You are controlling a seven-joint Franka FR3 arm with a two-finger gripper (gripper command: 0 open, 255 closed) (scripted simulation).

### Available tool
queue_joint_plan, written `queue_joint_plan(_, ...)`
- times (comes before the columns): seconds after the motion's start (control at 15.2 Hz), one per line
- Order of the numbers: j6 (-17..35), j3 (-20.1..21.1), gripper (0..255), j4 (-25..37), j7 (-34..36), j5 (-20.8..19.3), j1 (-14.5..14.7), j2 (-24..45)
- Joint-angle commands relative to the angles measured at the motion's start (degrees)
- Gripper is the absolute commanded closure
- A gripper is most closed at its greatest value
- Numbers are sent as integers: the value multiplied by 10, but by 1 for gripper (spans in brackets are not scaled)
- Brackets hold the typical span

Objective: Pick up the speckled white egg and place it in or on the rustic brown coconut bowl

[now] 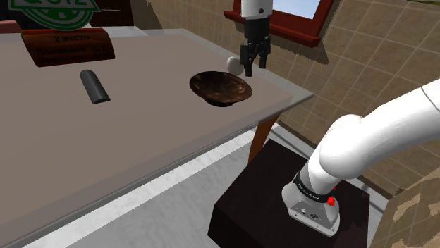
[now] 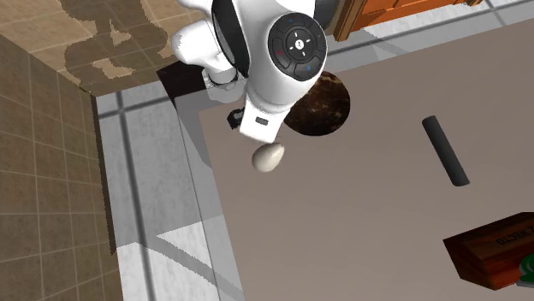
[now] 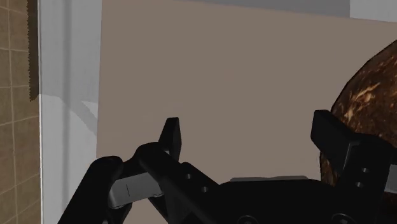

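Observation:
The pale egg (image 1: 231, 63) (image 2: 268, 156) lies on the grey-brown table (image 1: 106, 141), close to the table's edge. A dark brown, mottled bowl (image 1: 221, 88) (image 2: 321, 104) (image 3: 369, 108) stands a short way from it. My black gripper (image 1: 252, 67) (image 3: 249, 130) hangs above the table to the side of the egg and the bowl, pointing down. Its fingers (image 3: 172, 133) stand wide apart with only bare tabletop between them. In the second exterior view my white wrist (image 2: 261, 120) is beside the gap between egg and bowl.
A dark cylinder (image 1: 94, 86) (image 2: 445, 150) lies further along the table, and a brown box (image 1: 67, 46) (image 2: 492, 248) sits beyond it. The table edge (image 2: 205, 171) drops to a tiled floor. My stand (image 1: 282, 204) is below the near corner.

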Motion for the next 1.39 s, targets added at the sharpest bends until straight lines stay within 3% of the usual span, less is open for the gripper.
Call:
queue_joint_plan(0.0, -13, 0, 0, 52, -10, -22, -3, 49)
queue_joint_plan(0.53, -92, 9, 0, 297, -47, -107, -7, 249)
queue_joint_plan(0.99, -36, 2, 0, 211, -45, -106, -12, 218)
queue_joint_plan(1.32, -32, 2, 0, 204, -45, -106, -12, 216)
